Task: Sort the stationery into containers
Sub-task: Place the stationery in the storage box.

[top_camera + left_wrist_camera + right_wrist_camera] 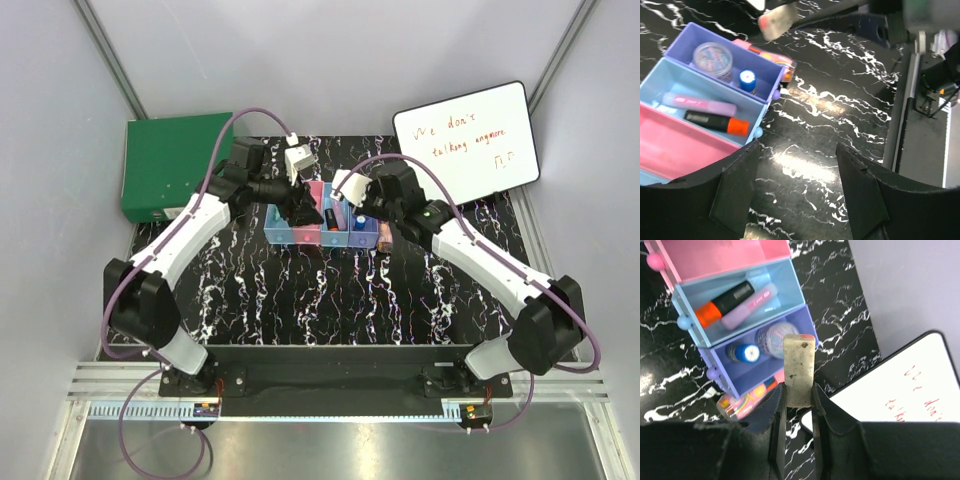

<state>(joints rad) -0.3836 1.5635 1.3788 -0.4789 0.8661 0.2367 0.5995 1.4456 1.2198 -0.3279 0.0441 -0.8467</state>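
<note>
Green box point(170, 165) far left, white board point(465, 135) — red handwriting — right, marbled black table point(330, 290)

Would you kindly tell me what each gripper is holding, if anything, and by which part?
The right gripper pinches an off-white block by one end, the rest sticking out past its fingertips. The left gripper is open and empty.

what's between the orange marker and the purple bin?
The pink marker, lying alongside the orange marker in the light blue bin, on the purple bin side. Clear in the left wrist view.
</note>
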